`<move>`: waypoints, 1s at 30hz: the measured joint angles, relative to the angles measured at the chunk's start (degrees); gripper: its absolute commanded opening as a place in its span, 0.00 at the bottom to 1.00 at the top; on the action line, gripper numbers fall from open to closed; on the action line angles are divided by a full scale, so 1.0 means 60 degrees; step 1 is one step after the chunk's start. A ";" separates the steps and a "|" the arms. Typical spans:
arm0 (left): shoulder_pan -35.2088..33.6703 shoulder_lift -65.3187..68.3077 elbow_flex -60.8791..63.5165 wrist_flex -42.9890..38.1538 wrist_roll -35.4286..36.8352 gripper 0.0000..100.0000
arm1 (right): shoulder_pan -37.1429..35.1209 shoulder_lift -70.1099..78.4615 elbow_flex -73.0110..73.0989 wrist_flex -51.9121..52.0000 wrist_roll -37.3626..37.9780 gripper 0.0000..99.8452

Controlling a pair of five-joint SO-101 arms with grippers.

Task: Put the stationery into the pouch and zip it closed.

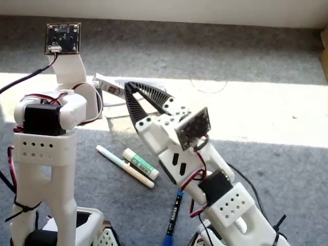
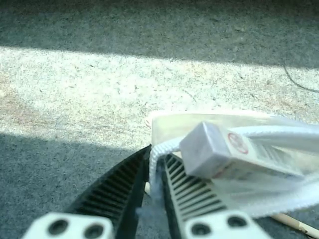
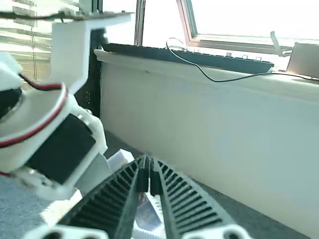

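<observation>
Left gripper (image 2: pixel 155 164) is clamped on the pouch (image 2: pixel 209 122) rim; right gripper (image 3: pixel 145 160), jaws together, hovers beside it. Glue stick (image 1: pixel 140 164) and pen (image 1: pixel 124 166) lie beside and almost parallel to its arm.

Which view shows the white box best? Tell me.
Left wrist view: the white box is close up, in the open pouch. The high view shows it small, beside an arm; the right wrist view, perhaps a white corner.

White arms (image 1: pixel 48 154), black ribbed tools (image 3: pixel 147 162)
</observation>
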State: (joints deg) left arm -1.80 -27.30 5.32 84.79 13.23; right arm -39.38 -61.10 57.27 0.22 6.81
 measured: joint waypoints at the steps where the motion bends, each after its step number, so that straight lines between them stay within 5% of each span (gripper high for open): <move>1: 0.0000 0.0000 0.0000 0.0000 0.0000 0.01 | 0.0000 -0.0220 0.0117 0.0000 0.0000 0.01; 7: 0.0000 0.0000 0.0000 0.0000 0.0000 0.01 | -0.0059 0.0029 0.0264 -0.0059 0.0000 0.01; 18: -0.0103 0.0000 0.0000 0.0000 0.0000 0.01 | 0.0059 0.4000 -0.1143 -0.1114 0.0015 0.01; 30: -0.0190 0.0000 0.0015 0.0000 0.0000 0.01 | 0.0073 0.0615 0.0366 -0.1040 0.0015 0.01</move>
State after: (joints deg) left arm -2.95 -27.30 5.41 84.79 13.23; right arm -38.95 -57.41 59.47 -6.02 6.90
